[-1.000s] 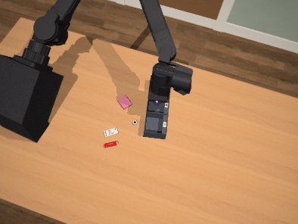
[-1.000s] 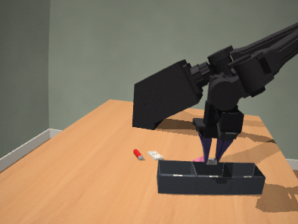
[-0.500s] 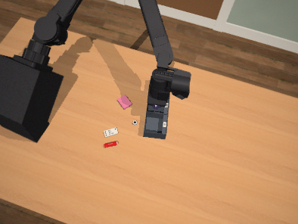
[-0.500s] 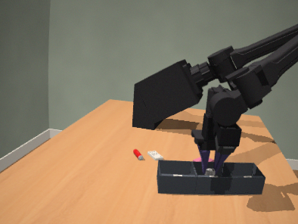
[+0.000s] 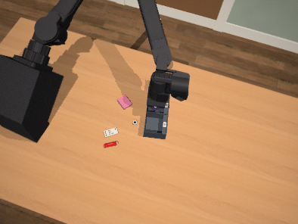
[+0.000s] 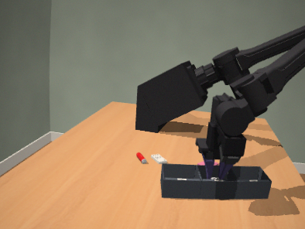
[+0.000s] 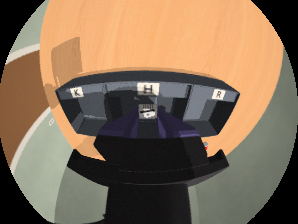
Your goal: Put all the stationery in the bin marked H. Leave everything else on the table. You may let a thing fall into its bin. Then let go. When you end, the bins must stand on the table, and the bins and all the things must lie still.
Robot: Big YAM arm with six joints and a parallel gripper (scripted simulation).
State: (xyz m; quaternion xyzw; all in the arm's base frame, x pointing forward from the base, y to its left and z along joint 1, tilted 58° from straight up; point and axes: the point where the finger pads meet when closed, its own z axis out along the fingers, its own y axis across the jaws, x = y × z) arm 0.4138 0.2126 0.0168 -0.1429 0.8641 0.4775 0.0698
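My pincer [image 5: 155, 109] [image 6: 215, 178] [image 7: 148, 109] pinches a small grey piece [image 6: 214, 179] [image 7: 148, 110] inside bin H [image 5: 166, 110] [image 6: 207, 189] [image 7: 172, 90], awaiting release; the pink pad [image 5: 124, 101] [image 6: 207, 164] outside probably remains.

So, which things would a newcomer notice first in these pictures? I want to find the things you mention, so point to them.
Probably the big black box-shaped body [image 5: 28, 96] [image 6: 166, 97] on an arm over one table end. Then the dark three-compartment bin [image 5: 155, 135] [image 6: 186, 190] [image 7: 150, 76] under the gripper [image 6: 215, 176] [image 7: 148, 109], and the small red cylinder [image 5: 110, 144] [image 6: 141, 157] beside a white domino-like block [image 5: 110, 132] [image 6: 159, 158].

Three bins in a row, each with a white label bearing one black letter. Wrist view, left to right: K on the first bin [image 7: 91, 111], H on the middle bin [image 7: 171, 104], R on the last bin [image 7: 202, 111].
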